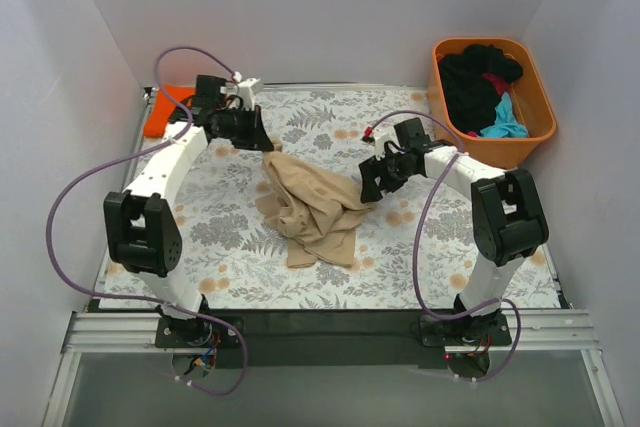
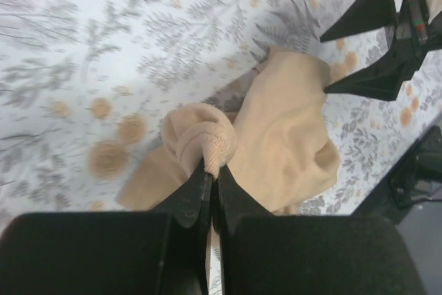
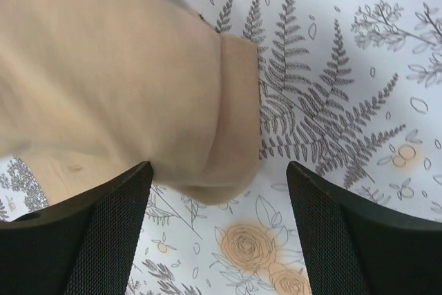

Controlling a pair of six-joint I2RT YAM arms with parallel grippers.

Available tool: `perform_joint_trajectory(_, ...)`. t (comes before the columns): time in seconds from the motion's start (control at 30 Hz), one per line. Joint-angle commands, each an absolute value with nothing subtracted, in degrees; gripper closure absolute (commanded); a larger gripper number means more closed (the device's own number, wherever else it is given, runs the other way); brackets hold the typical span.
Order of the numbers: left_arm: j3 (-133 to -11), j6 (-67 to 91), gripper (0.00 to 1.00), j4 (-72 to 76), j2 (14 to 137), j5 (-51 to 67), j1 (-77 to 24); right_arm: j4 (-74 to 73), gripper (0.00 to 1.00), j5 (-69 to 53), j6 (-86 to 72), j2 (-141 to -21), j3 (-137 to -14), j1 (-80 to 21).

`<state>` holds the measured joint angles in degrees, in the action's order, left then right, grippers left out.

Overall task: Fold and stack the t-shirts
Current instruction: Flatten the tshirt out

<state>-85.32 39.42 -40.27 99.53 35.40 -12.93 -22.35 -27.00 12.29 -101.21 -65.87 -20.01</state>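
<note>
A tan t-shirt (image 1: 310, 209) lies crumpled in the middle of the floral cloth. My left gripper (image 1: 268, 143) is at its far left corner, and in the left wrist view that gripper (image 2: 212, 170) is shut on a ribbed edge of the tan t-shirt (image 2: 283, 136). My right gripper (image 1: 368, 190) sits at the shirt's right edge; in the right wrist view it (image 3: 217, 202) stands open, just above a folded edge of the tan t-shirt (image 3: 124, 81). A bright orange t-shirt (image 1: 163, 113) lies at the far left, partly hidden by the left arm.
An orange plastic tub (image 1: 532, 97) at the far right holds black (image 1: 470, 82), teal (image 1: 503, 122) and red (image 1: 495, 80) t-shirts. White walls close in the table on three sides. The right gripper's fingers (image 2: 376, 46) show at the top right of the left wrist view.
</note>
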Motion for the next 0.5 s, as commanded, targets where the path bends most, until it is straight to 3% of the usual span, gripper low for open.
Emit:
perform_joint_trajectory(0.0,-88.24,32.97,1.00,-46.14,95.71,36.48,-10.46,-22.24,0.28,-28.64,11.96,-103.87,-70.04,-22.14)
perform_joint_trajectory(0.37,-94.21,35.16,1.00,-44.21,98.52,32.96,-0.80,-21.88,0.27,-30.24,9.49,-107.49,-69.70,-28.74)
perform_joint_trajectory(0.47,-98.08,34.37,1.00,-45.26,100.89,35.85,2.54,-21.97,0.36,-30.15,9.58,-107.84,-69.52,-28.92)
